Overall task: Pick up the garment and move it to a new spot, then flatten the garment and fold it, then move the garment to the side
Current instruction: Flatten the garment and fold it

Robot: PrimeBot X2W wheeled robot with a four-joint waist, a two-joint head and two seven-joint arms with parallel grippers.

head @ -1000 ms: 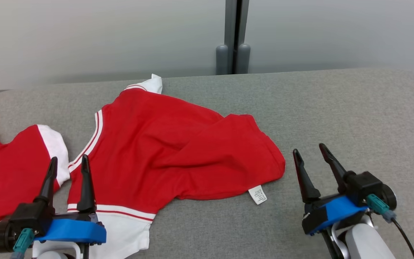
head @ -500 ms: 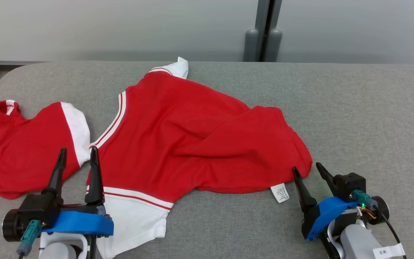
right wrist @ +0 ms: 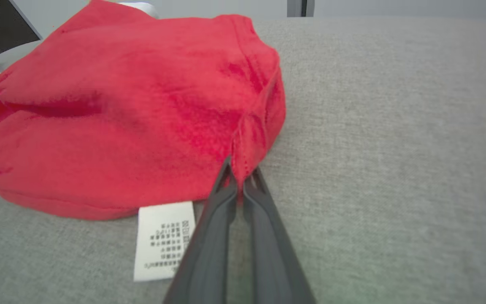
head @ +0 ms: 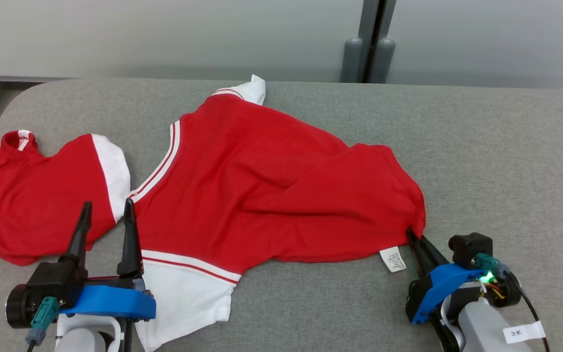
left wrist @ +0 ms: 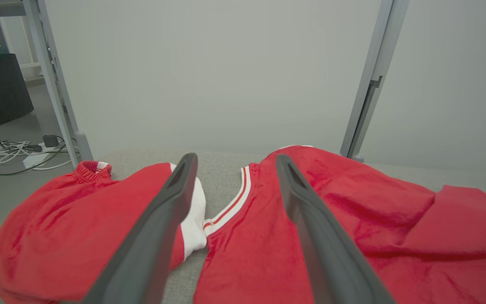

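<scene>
Just right of the white care label (head: 393, 259), the right gripper (head: 412, 235) has its two dark fingers pressed together on a pinch of red hem, a small ridge of cloth standing up between the tips: it is grasping a corner of the red-and-white top (head: 271, 195), low on the grey padded table (head: 506, 171). From that pinch the top spreads left of the label and towards the far edge, crumpled, with a heavy fold across its middle. Its long axis lies roughly crosswise on the table, from the hem by the label to the white, striped sleeves at the opposite end. Well left of the label, the left gripper (head: 107, 208) hangs above that sleeve end with fingers spread wide and nothing held, poised over the striped seam (head: 162, 166). Farther left again lies a red cuffed piece (head: 37, 195) with a white band; I cannot tell whether it belongs to the top. To my eye the lift is only beginning: the right arm has the corner, and all the cloth trails leftward from it, so a pull up and to the right would draw the top out along its length. The left arm is the nearer one to the sleeve end, should a second hold be wanted.
</scene>
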